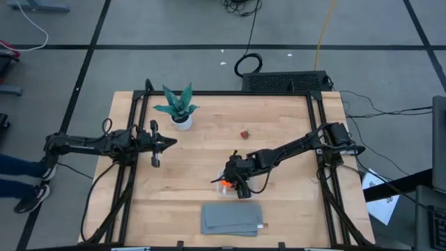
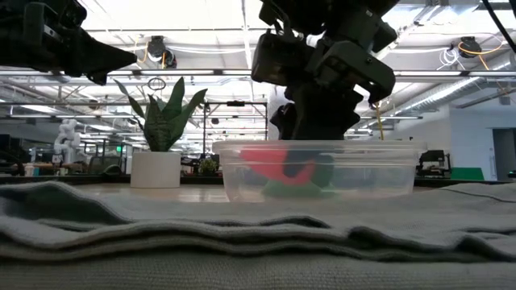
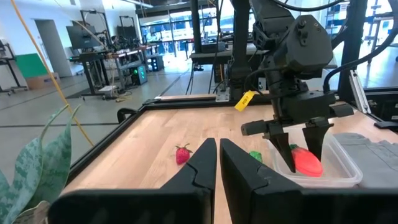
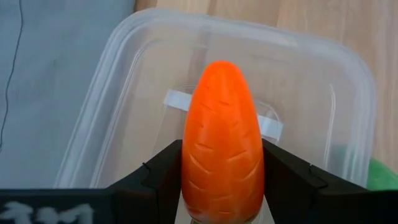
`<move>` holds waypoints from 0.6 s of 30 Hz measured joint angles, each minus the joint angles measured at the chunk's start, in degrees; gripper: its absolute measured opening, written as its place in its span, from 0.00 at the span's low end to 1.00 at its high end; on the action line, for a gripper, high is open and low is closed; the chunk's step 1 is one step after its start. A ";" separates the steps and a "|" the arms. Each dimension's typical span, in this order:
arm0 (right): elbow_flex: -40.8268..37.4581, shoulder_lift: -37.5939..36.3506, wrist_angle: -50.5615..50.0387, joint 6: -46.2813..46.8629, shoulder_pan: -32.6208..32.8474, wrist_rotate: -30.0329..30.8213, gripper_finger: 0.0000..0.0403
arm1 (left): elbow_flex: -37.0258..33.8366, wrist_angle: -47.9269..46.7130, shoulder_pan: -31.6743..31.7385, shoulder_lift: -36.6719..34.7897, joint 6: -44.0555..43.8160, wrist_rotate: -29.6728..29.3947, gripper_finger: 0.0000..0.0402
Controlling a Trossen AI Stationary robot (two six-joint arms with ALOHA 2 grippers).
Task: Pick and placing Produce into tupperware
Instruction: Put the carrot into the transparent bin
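In the right wrist view the orange carrot (image 4: 222, 146) sits between my right gripper's (image 4: 222, 186) fingers, over the inside of the clear tupperware tub (image 4: 112, 93). The high view shows that gripper (image 1: 232, 183) at the tub (image 1: 224, 190), near the table's middle. The green pod (image 3: 255, 155) lies on the wood beside the tub (image 3: 339, 171). Farther off, the red berry (image 1: 244, 134) rests alone on the table. My left gripper (image 1: 166, 143) is shut and hangs over the table's left part, near the plant. My right gripper pinches the carrot by its two sides at the thick part (image 4: 189, 171), one finger (image 4: 155, 174) on each side. The fingers slant down from above into the tub. The carrot's rounded end (image 4: 221, 71) points away from the gripper, over the tub's floor; whether it rests there I cannot tell.
A teal-leaved plant in a white pot (image 1: 180, 110) stands at the far left. A flat grey folded cloth (image 1: 233, 218) lies at the near edge, just in front of the tub. Bare wood stretches between the berry and the right rail.
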 joint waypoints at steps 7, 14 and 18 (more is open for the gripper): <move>0.00 0.48 0.53 0.04 0.15 2.71 0.44 | 0.00 -0.01 0.01 0.00 -0.14 0.01 0.06; 0.00 0.63 1.55 0.04 0.41 3.21 0.44 | 0.00 -0.07 0.02 0.00 -0.17 0.10 0.06; 0.00 0.63 1.51 0.04 0.42 3.21 0.44 | 0.00 -0.07 0.00 -0.01 -0.15 0.12 0.06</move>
